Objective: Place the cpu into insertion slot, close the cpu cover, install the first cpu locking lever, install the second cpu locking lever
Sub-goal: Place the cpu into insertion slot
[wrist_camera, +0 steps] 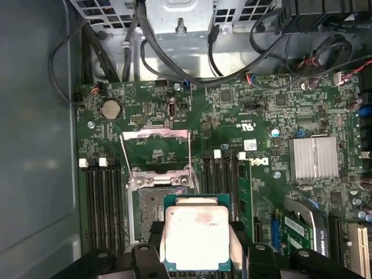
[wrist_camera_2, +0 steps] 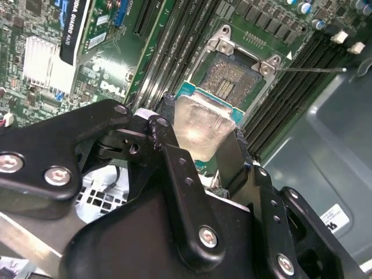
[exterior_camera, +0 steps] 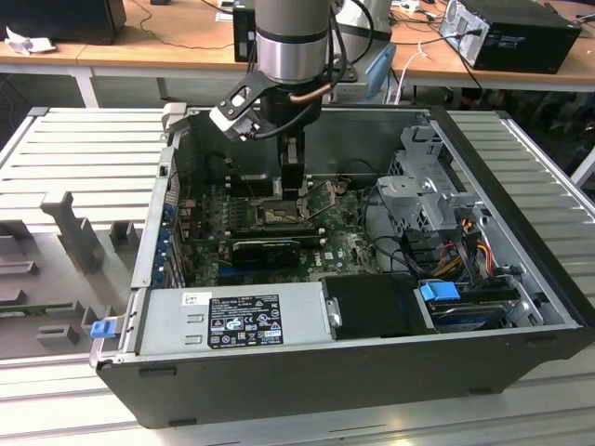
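First wrist view, nearest me: the gripper [wrist_camera: 196,251] has its jaws closed on two opposite edges of the cpu [wrist_camera: 195,232], silvery face toward the camera; I see the chip held clear of the motherboard [wrist_camera: 232,116], overlapping part of the insertion slot [wrist_camera: 149,212] just beyond it, whose dark centre lies bare; farther on, the cpu cover [wrist_camera: 156,152] is swung open past the slot; in the exterior view the arm [exterior_camera: 290,46] reaches down into the open computer case [exterior_camera: 372,372].
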Controlling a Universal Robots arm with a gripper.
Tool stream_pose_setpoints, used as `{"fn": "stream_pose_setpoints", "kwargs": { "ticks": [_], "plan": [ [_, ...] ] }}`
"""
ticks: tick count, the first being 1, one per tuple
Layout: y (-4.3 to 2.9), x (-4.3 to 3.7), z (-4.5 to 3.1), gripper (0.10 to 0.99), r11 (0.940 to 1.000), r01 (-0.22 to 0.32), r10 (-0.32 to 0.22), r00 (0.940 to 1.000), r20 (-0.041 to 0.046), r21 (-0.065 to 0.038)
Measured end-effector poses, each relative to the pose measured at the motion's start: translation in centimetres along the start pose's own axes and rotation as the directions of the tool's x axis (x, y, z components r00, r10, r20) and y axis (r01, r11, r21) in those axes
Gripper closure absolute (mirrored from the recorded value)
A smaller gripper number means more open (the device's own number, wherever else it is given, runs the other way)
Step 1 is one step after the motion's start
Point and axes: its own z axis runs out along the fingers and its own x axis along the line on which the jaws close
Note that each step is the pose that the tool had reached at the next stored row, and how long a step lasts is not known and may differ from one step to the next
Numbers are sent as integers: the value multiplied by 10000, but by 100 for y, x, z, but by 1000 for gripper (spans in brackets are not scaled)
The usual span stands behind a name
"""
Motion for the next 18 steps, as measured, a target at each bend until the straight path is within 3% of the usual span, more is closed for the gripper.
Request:
{"fn": "stream_pose_setpoints", "kwargs": {
  "ticks": [4,8,18],
  "plan": [
    [-6,-2,95,557,10000,51,-51,10000,-2,1],
    [-15,-3,140,557,10000,79,-79,10000,49,-1],
    [-24,-5,235,557,9993,378,-378,9993,46,3]
  ]
}}
